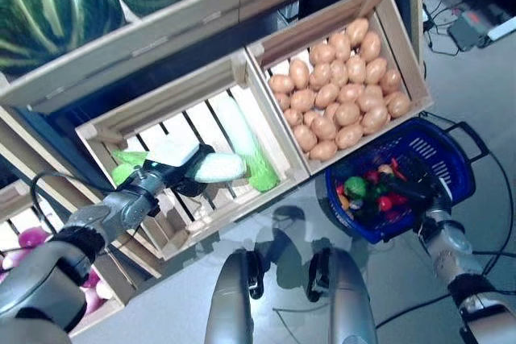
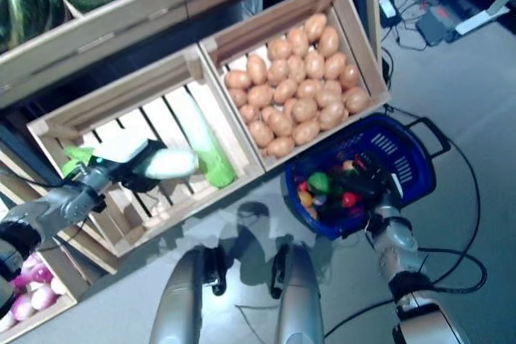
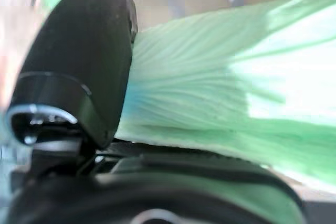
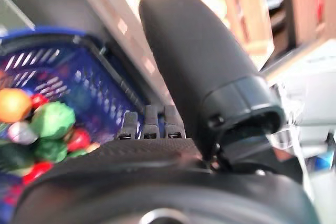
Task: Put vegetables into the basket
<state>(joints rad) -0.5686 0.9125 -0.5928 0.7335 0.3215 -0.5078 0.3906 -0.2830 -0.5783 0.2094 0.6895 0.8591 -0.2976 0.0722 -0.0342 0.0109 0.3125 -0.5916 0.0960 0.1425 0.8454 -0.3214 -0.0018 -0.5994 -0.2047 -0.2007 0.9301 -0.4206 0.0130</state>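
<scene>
My left hand is shut on a pale green and white leafy cabbage, held just above the slatted wooden crate. In the left wrist view the cabbage's ribbed leaves press against my thumb. The blue plastic basket stands on the floor at the right and holds small red, green and orange vegetables. My right hand is over the basket's near rim with its fingers straight; the right wrist view shows my thumb above the basket.
A second long cabbage lies in the same crate. A crate of potatoes stands just behind the basket. Higher shelves of the wooden stand are above. Grey floor with cables lies to the right.
</scene>
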